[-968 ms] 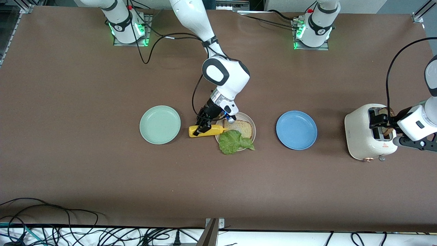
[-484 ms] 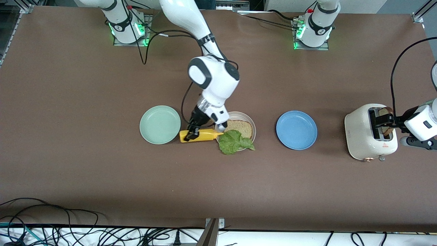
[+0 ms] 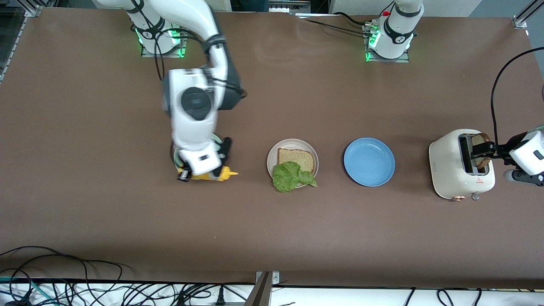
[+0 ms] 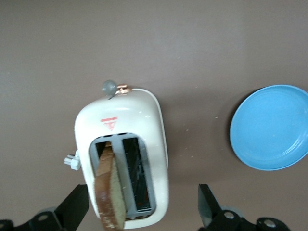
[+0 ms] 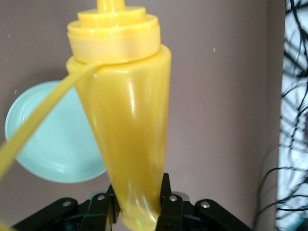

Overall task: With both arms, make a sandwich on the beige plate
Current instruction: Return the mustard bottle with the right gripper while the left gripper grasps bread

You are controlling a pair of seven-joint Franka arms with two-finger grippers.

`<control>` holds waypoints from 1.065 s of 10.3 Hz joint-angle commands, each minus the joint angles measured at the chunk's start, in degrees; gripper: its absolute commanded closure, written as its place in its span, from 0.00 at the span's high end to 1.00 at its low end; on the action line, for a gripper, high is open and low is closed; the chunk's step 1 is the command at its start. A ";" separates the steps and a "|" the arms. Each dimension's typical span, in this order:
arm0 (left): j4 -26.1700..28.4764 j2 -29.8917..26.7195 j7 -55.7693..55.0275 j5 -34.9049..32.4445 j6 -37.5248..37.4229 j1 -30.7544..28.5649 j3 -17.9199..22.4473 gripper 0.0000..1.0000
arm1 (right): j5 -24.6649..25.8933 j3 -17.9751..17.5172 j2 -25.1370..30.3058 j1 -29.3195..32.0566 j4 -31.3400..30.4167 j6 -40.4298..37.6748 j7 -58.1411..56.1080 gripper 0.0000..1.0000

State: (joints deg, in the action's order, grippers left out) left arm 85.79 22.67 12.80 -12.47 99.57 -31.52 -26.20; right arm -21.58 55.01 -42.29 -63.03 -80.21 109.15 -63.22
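**Sandwich half built, top slice not yet out of the toaster**

Fingers of my right gripper point(image 5: 139, 211) pinch the base of a yellow mustard bottle point(image 5: 125, 125), over the mint-green plate point(image 3: 216, 140). My left gripper point(image 4: 139, 211) is spread wide over the toaster point(image 3: 461, 163) at the table's left-arm edge, around the bread slice point(image 4: 108, 190) standing in its slot. At mid-table the beige plate point(image 3: 272, 155) carries one bread slice point(image 3: 296, 158) with lettuce point(image 3: 291, 177) overhanging; I judge the top slice remains.

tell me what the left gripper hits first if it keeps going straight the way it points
Probably the bread slice standing in the toaster: the open left gripper points down at the toaster top, and the slice sticks up out of its slot. Depth is hard to judge.
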 commanded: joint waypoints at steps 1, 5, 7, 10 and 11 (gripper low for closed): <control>1.82 2.90 3.80 -1.33 3.60 -5.03 -0.61 1.00 | -9.67 -1.05 10.35 5.01 -11.15 -2.18 -9.17 0.00; 9.21 2.38 -2.06 -1.15 6.43 -6.71 -0.61 0.91 | -18.73 0.36 16.97 12.73 -22.25 -4.63 -27.87 0.00; 9.48 2.03 -2.69 -1.59 5.47 -6.80 -0.61 0.29 | -25.41 0.45 16.54 19.58 -25.85 -8.24 -39.38 0.00; 9.13 0.71 -2.34 -2.03 2.57 -6.89 -0.52 0.00 | -32.90 0.10 14.26 27.94 -31.84 -13.42 -56.36 0.00; 8.87 0.45 -2.26 -2.03 2.04 -7.32 -0.52 0.00 | -34.66 0.09 13.29 29.10 -33.24 -13.88 -60.49 0.00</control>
State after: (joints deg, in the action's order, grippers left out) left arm 93.81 25.14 11.37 -12.48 103.10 -38.13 -26.32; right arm -53.27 55.83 -28.87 -35.18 -111.81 96.69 -118.75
